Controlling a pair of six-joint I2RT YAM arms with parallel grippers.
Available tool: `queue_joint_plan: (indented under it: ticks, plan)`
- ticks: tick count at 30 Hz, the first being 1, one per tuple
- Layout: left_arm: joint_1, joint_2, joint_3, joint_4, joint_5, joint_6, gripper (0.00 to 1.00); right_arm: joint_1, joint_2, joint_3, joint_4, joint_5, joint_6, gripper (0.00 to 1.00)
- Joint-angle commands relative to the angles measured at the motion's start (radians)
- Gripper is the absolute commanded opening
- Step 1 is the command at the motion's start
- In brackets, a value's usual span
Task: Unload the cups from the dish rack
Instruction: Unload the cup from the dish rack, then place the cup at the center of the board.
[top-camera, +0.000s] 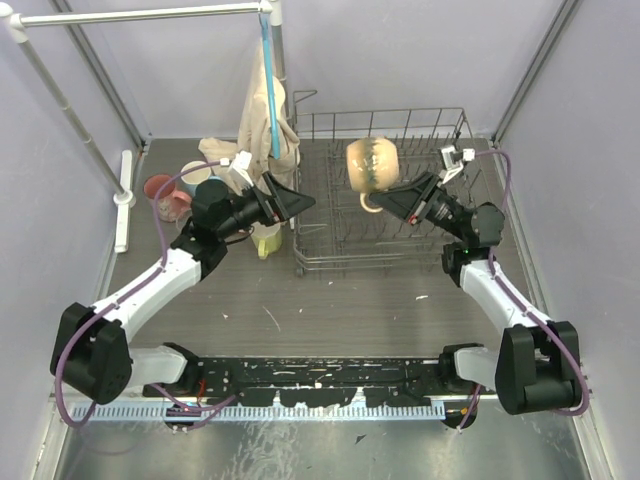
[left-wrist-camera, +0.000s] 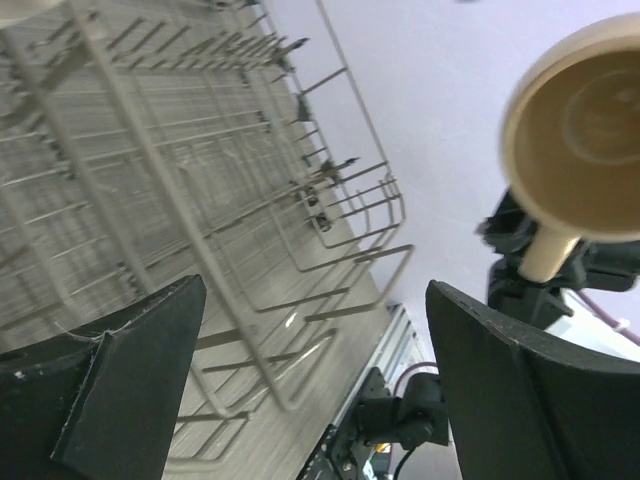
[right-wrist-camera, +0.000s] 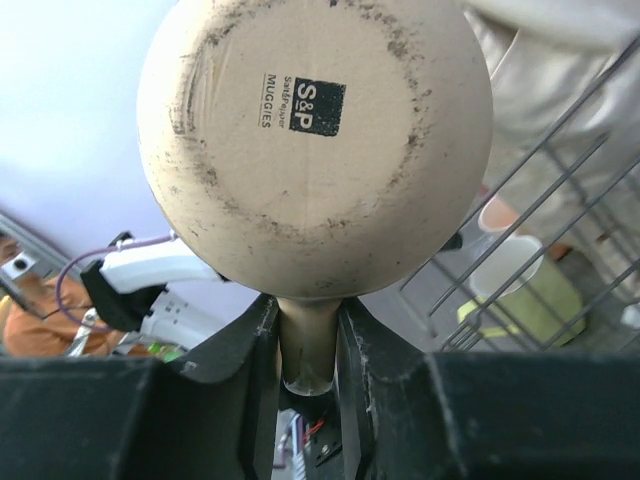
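Observation:
My right gripper (top-camera: 392, 203) is shut on the handle of a tan mug (top-camera: 372, 163) and holds it in the air over the grey wire dish rack (top-camera: 440, 250). In the right wrist view the mug's scuffed bottom (right-wrist-camera: 315, 140) faces the camera, and its handle sits between the pads of the right gripper (right-wrist-camera: 308, 325). My left gripper (top-camera: 296, 200) is open and empty at the rack's left side. In the left wrist view the left gripper (left-wrist-camera: 315, 380) faces the empty rack (left-wrist-camera: 200, 150), with the mug's open mouth (left-wrist-camera: 585, 125) at the upper right.
A yellow-green mug (top-camera: 265, 240), a salmon pink mug (top-camera: 160, 192) and a light blue mug (top-camera: 208, 176) stand on the table left of the rack. A beige cloth (top-camera: 265, 115) hangs from a rail at the back. Walls close in both sides.

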Motion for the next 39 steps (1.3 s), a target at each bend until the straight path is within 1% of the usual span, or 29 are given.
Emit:
queue_joint_plan:
  ticks: [1,4,7,12,17,19,22,23,31,34,39]
  plan:
    - [-0.026,0.021,-0.004,0.2,0.034,-0.036,0.98,0.054,-0.05,-0.011,0.139,0.025,0.026,0.01]
    - [-0.028,0.027,-0.004,0.266,0.048,-0.057,0.98,0.094,-0.057,-0.005,0.141,0.016,0.034,0.01]
    - [-0.038,0.03,0.014,0.286,0.054,-0.06,0.98,0.111,-0.064,-0.004,0.132,0.019,0.035,0.01]
    - [-0.077,0.043,0.026,0.329,0.046,-0.057,0.98,0.139,-0.068,0.0,0.138,0.026,0.047,0.01]
    - [-0.109,0.039,0.005,0.435,0.021,-0.088,0.98,0.161,-0.066,-0.01,0.146,0.037,0.05,0.01]
    - [-0.128,0.028,0.01,0.437,0.015,-0.083,0.98,0.169,-0.065,-0.011,0.146,0.038,0.051,0.01]
    - [-0.137,0.007,0.015,0.393,-0.01,-0.069,0.98,0.172,-0.067,-0.01,0.144,0.04,0.048,0.01]
    - [-0.137,-0.023,0.015,0.37,-0.021,-0.058,0.98,0.172,-0.067,-0.01,0.142,0.04,0.045,0.01]
    - [-0.137,-0.189,0.013,0.133,-0.123,0.088,0.98,0.174,-0.057,-0.015,0.149,0.043,0.038,0.0]
    - [-0.137,-0.217,0.014,0.12,-0.147,0.102,0.98,0.179,-0.054,-0.015,0.165,0.043,0.05,0.01]
    - [-0.137,-0.167,0.035,0.15,-0.101,0.077,0.98,0.186,-0.065,-0.017,0.172,0.044,0.059,0.01]
